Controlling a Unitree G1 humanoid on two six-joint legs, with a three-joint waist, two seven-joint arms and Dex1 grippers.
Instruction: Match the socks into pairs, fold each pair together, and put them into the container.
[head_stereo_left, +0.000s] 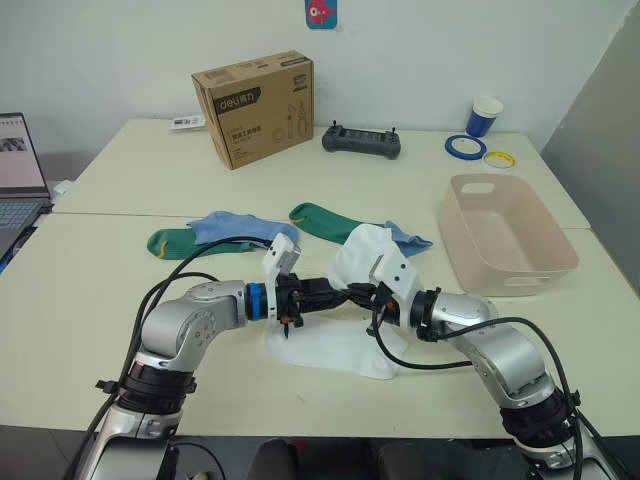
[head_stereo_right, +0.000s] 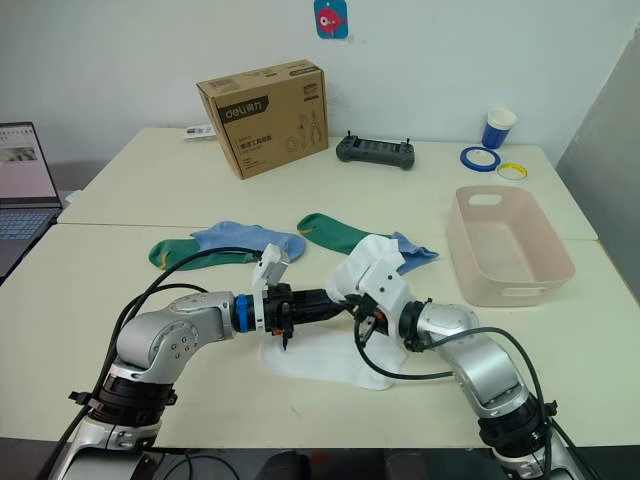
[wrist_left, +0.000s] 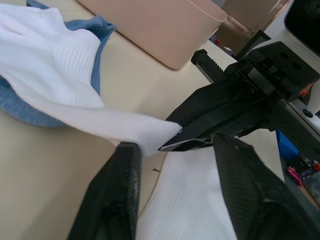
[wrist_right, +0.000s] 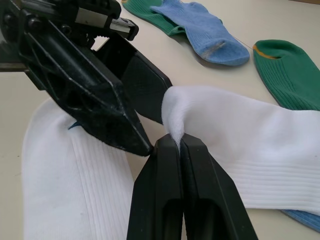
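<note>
My right gripper (wrist_right: 177, 142) is shut on the edge of a white sock (head_stereo_left: 362, 255) and holds it lifted above the table front. My left gripper (wrist_left: 175, 145) is open, its fingers (wrist_left: 120, 190) on either side of that pinched edge. A second white sock (head_stereo_left: 330, 350) lies flat beneath both grippers. Behind them lie a light blue sock (head_stereo_left: 235, 228) over a green sock (head_stereo_left: 170, 240), another green sock (head_stereo_left: 320, 220), and a light blue sock (head_stereo_left: 410, 240) partly under the lifted white one. The pink container (head_stereo_left: 520, 275) stands at the right.
A cardboard box (head_stereo_left: 255, 95), a black controller (head_stereo_left: 362, 140), a blue cup (head_stereo_left: 484, 115) and two tape rolls (head_stereo_left: 466, 146) stand at the back of the table. A laptop (head_stereo_left: 20, 160) sits at the far left edge.
</note>
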